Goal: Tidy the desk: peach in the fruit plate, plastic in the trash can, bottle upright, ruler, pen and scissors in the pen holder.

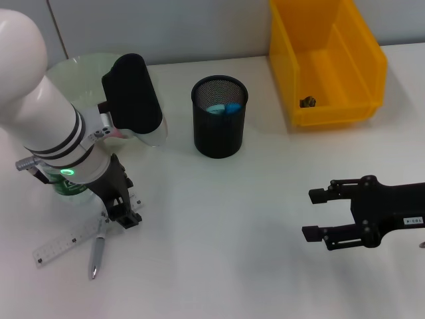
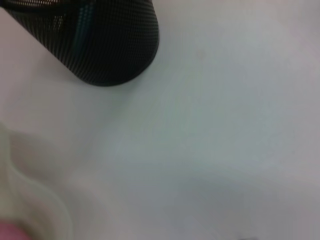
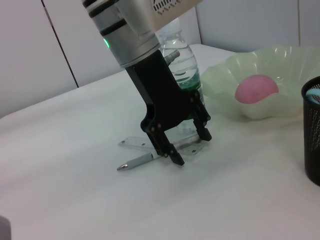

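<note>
My left gripper (image 1: 124,214) (image 3: 191,147) is open, its fingertips down at the desk (image 1: 226,226) over one end of the pen (image 1: 97,253) (image 3: 136,161) and the clear ruler (image 1: 63,243) (image 3: 134,142). Right behind it the bottle (image 1: 66,187) (image 3: 181,65) stands upright. The peach (image 3: 256,89) lies in the pale green fruit plate (image 1: 70,68) (image 3: 235,70). Blue scissors (image 1: 224,107) stick up inside the black mesh pen holder (image 1: 219,126) (image 2: 105,50). A small dark scrap, perhaps the plastic (image 1: 307,101), lies in the yellow trash can (image 1: 332,66). My right gripper (image 1: 315,214) hovers open and empty at the right.
The left arm's white body covers much of the fruit plate and bottle in the head view. The pen holder stands mid-desk between the plate and the trash can. Bare white desk stretches between the two grippers and along the front edge.
</note>
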### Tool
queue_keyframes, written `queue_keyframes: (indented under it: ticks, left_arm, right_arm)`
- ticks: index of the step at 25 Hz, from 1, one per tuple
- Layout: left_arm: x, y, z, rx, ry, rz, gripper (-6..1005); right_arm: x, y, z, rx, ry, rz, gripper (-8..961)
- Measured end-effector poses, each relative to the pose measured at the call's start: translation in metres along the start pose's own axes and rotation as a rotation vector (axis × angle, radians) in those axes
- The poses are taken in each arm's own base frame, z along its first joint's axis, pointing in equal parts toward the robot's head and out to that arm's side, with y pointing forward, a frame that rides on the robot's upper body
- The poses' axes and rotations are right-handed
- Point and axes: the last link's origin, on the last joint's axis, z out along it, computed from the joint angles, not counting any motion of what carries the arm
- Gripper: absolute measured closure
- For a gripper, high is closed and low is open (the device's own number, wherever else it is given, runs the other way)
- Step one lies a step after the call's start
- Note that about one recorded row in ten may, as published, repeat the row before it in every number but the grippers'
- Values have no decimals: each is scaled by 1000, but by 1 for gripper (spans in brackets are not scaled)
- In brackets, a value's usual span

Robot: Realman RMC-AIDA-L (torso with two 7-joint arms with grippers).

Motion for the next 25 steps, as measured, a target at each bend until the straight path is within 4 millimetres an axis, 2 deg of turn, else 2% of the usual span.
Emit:
queue_keyframes:
  ticks: [21,25]
  left_arm:
    - [-1,0,3,-17,-19,-5,318]
    - [-1,0,3,-17,-19,-5,343]
  right_arm:
    - [1,-1,2,2,-1,1,191]
    - [1,-1,2,2,-1,0,192]
